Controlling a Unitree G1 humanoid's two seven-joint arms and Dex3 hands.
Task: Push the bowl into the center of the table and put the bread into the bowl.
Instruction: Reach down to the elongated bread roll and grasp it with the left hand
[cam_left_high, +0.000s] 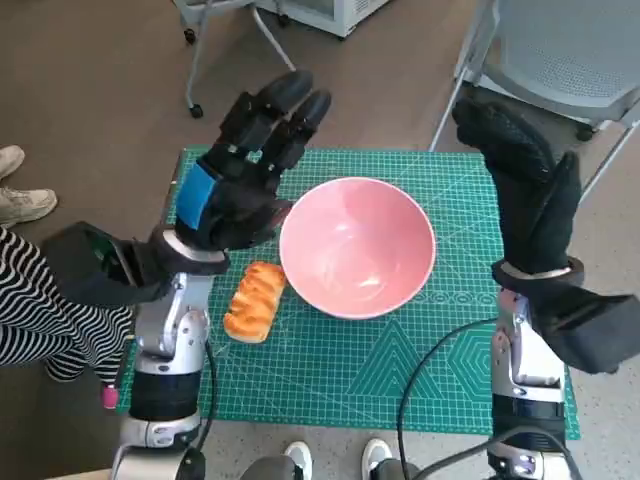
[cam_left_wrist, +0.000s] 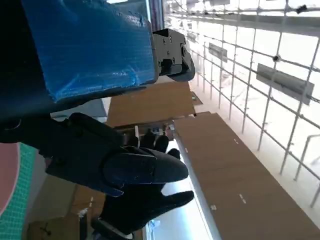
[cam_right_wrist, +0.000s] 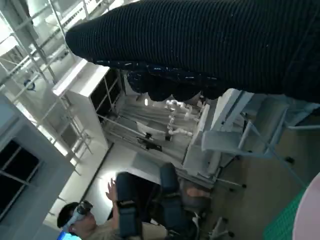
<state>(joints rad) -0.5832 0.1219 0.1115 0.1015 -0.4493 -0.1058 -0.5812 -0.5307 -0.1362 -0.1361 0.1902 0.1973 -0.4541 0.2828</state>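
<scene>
1. Pink and glossy, the bowl (cam_left_high: 358, 247) sits near the middle of the head view on the green cutting mat (cam_left_high: 400, 360), which covers the table; nothing lies inside it
2. Golden bread (cam_left_high: 254, 300), a ridged loaf, lies on the mat at the lower left of the bowl, just beside its rim; whether the two touch cannot be told
3. Raised above the mat in the upper left of the head view, the left hand (cam_left_high: 243, 180) shows its blue-taped back, and its black fingers (cam_left_high: 290, 105) stretch toward the top of the frame, spread apart and holding nothing
4. That hand's lower edge comes close to the bowl's left rim, though contact cannot be judged from this angle
5. At the right of the head view the right hand (cam_left_high: 522, 170), in its black knitted glove, stands up over the mat's right edge, fingers extended and empty, well apart from the bowl
6. From the left wrist view the blue tape (cam_left_wrist: 90, 45) fills the upper left, and the gloved right hand (cam_left_wrist: 145, 200) shows beyond the black fingers with its fingers splayed
7. From the right wrist view the glove (cam_right_wrist: 210, 40) forms a dark band along the top, and a person (cam_right_wrist: 100, 220) sits at the lower left
8. Grey chair legs (cam_left_high: 460, 90) and a white shoe (cam_left_high: 25, 205) show on the brown floor (cam_left_high: 90, 70) round the table
</scene>
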